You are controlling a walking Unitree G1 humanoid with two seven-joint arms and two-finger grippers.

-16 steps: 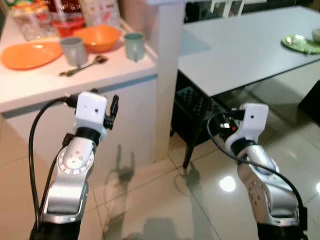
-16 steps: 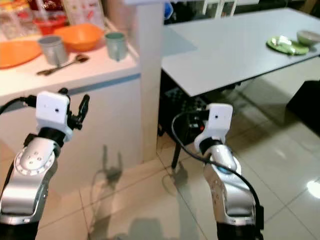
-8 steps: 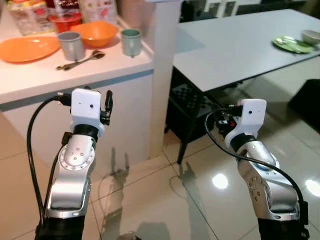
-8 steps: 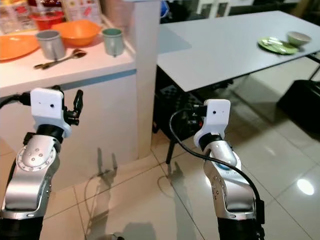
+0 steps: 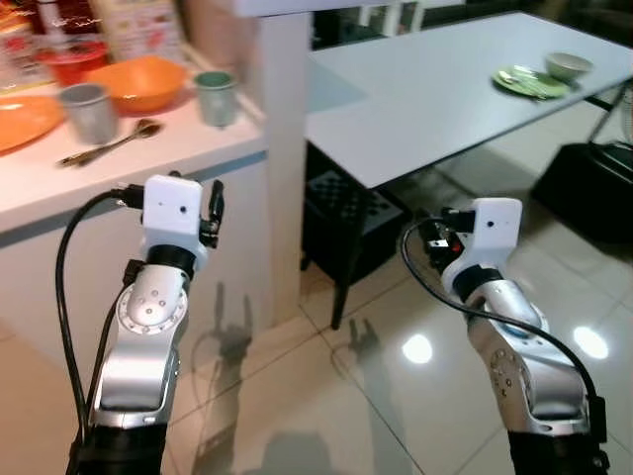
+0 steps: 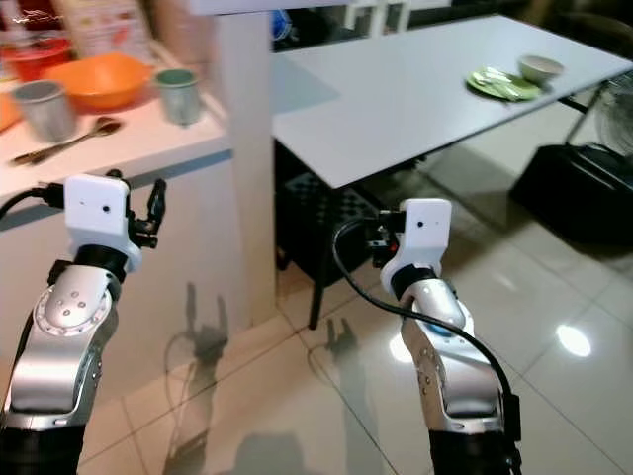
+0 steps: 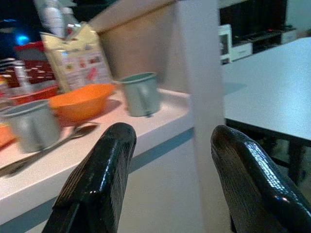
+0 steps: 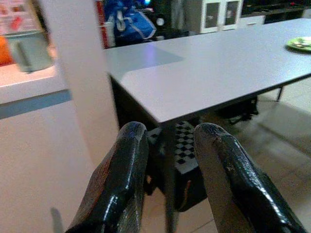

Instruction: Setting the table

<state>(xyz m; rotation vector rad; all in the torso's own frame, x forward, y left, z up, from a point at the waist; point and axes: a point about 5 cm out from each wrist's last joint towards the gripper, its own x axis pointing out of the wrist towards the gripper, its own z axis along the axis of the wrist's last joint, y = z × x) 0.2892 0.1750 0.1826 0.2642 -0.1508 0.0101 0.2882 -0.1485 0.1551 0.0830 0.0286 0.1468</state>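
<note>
From my head, an orange bowl (image 5: 138, 81), two mugs and a spoon (image 5: 111, 142) sit on the white surface (image 5: 148, 158) — a green plate (image 5: 531, 82) far across the grey surface (image 5: 435, 89). Left wrist: my left gripper (image 7: 167, 145) jaws wide, empty. Right wrist: my right gripper (image 8: 167, 141) jaws narrowly parted — empty.

Orange and grey-green tableware showing on white, pale grey table beyond

An orange bowl (image 5: 140, 81) and the edge of an orange plate (image 5: 20, 107) are glowing against the white counter (image 5: 148, 148), a red container (image 5: 69, 57) sitting behind them. A dull grey cup (image 5: 87, 111) and a grey-green mug (image 5: 215, 96) are flanking a silver spoon (image 5: 109, 143). The dining table (image 5: 445, 94) is showing pale grey, carrying a green plate (image 5: 529, 82) and a whitish bowl (image 5: 567, 65). A black lattice-patterned crate (image 5: 351, 213) is lying under it on glossy beige floor tiles (image 5: 326, 396). Both silver arms are ending in white wrist housings and black fingers (image 7: 97, 179).
</note>
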